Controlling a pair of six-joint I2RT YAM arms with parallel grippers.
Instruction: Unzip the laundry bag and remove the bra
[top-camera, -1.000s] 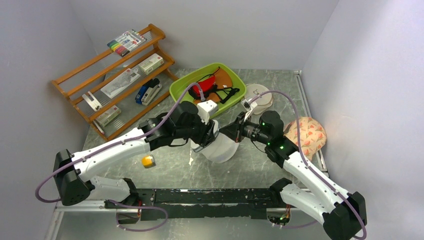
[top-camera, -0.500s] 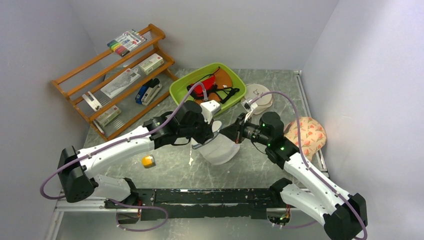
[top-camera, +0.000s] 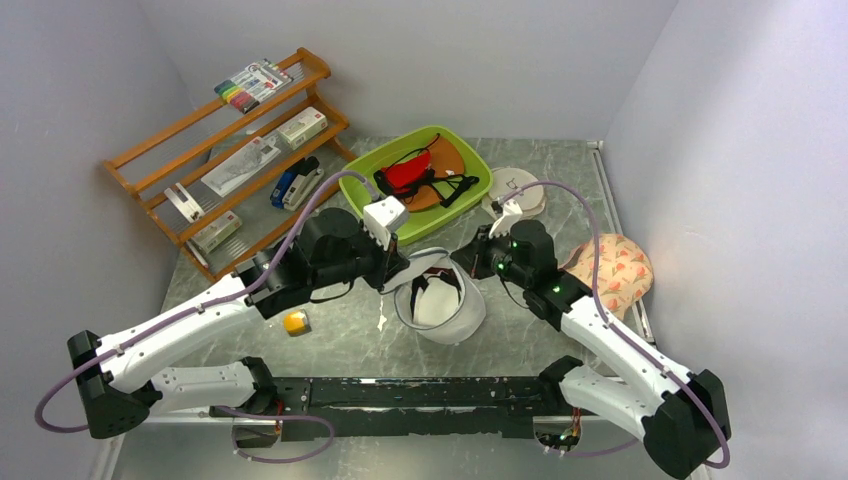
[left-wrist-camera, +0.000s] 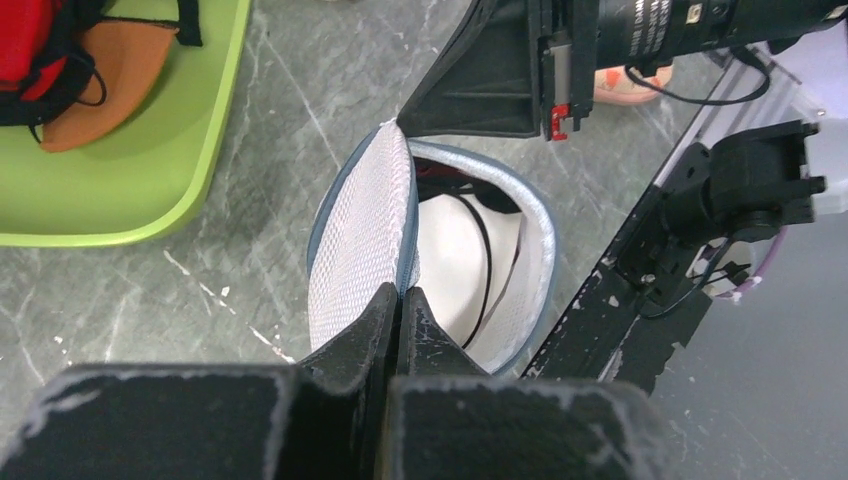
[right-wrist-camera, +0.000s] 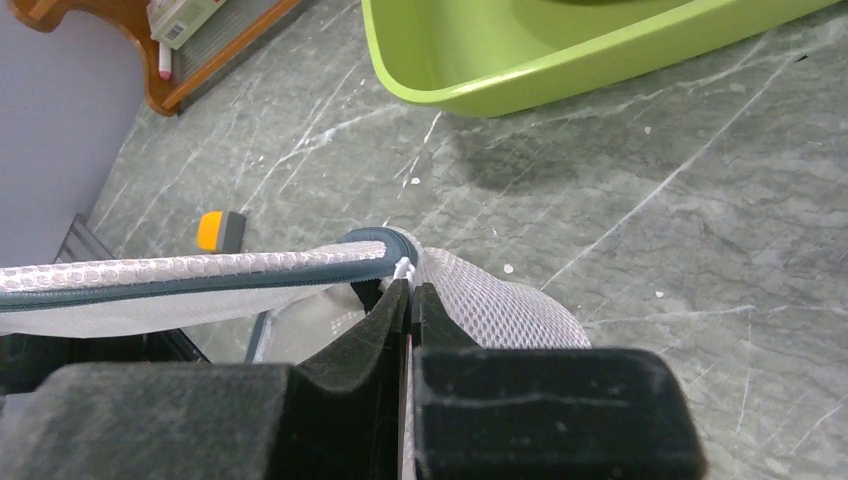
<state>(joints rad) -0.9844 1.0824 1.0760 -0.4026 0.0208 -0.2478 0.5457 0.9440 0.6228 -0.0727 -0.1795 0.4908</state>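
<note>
Two grippers hold the laundry bag (top-camera: 445, 315) at the middle of the desk (top-camera: 350, 340), near of the green tray (top-camera: 352, 182). Fingers of the left gripper (left-wrist-camera: 400, 298) are pinched shut on its left mesh edge. Its mouth stands open and the bra (left-wrist-camera: 480, 197) lies inside. Fingers of the right gripper (right-wrist-camera: 410, 292) are closed on the right zipper rim.

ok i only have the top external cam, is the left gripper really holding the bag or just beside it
observer: holding it. the left wrist view shows the left gripper shut on the mesh edge of the laundry bag.
operator: and the right one
observer: the right wrist view shows the right gripper shut on the dark zipper rim.
operator: anything inside
observer: the bra; in the left wrist view only dark fabric and thin straps show against the white lining.
</note>
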